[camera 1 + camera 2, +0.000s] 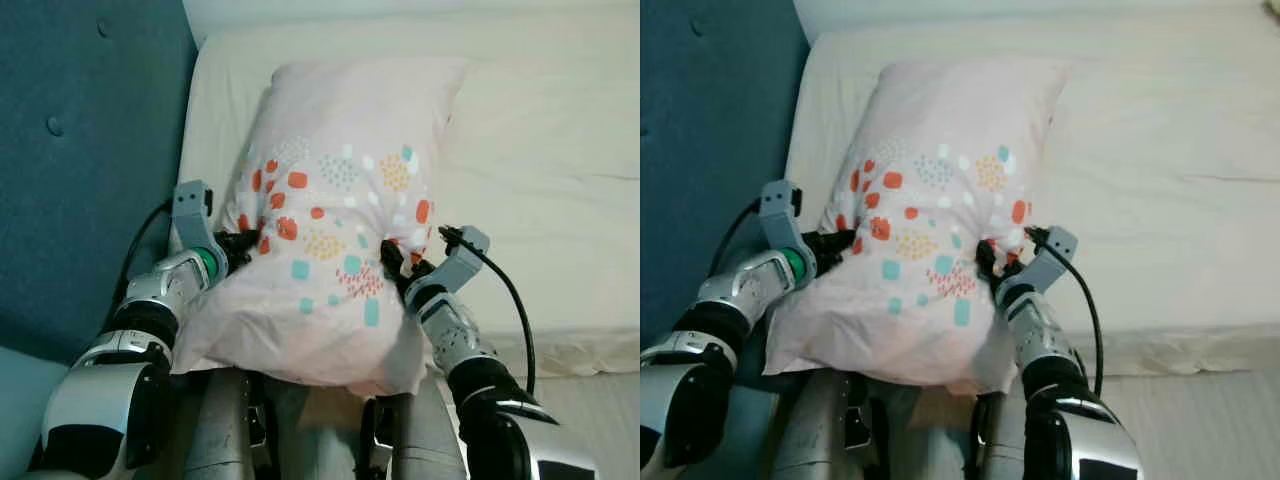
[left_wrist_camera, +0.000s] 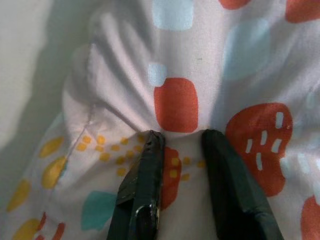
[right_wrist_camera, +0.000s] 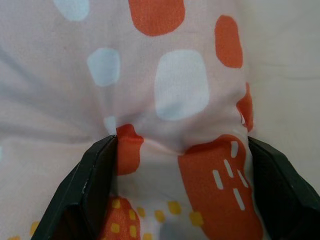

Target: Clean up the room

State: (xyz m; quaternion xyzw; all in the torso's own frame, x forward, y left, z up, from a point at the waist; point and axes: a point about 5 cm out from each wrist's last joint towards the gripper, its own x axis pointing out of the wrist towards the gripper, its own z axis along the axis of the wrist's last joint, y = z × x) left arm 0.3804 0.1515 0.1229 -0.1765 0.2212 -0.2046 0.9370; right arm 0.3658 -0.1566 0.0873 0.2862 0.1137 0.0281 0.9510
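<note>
A pale pink pillow (image 1: 340, 200) with orange, teal and yellow patches lies lengthwise on the cream bed (image 1: 540, 180). Its near end reaches past the bed's front edge, over my legs. My left gripper (image 1: 240, 246) is at the pillow's left side and is shut on a bunched fold of its cover (image 2: 175, 107). Up close, the left fingers (image 2: 142, 172) pinch that fold. My right gripper (image 1: 398, 264) grips the pillow's right side. Its fingers (image 3: 95, 172) stand wide with a thick fold of fabric (image 3: 182, 150) squeezed between them.
A blue padded headboard (image 1: 90, 150) rises along the left, close to my left arm. The bed's front edge (image 1: 570, 345) runs at lower right, with pale floor (image 1: 600, 410) below it. Bare sheet stretches to the right of the pillow.
</note>
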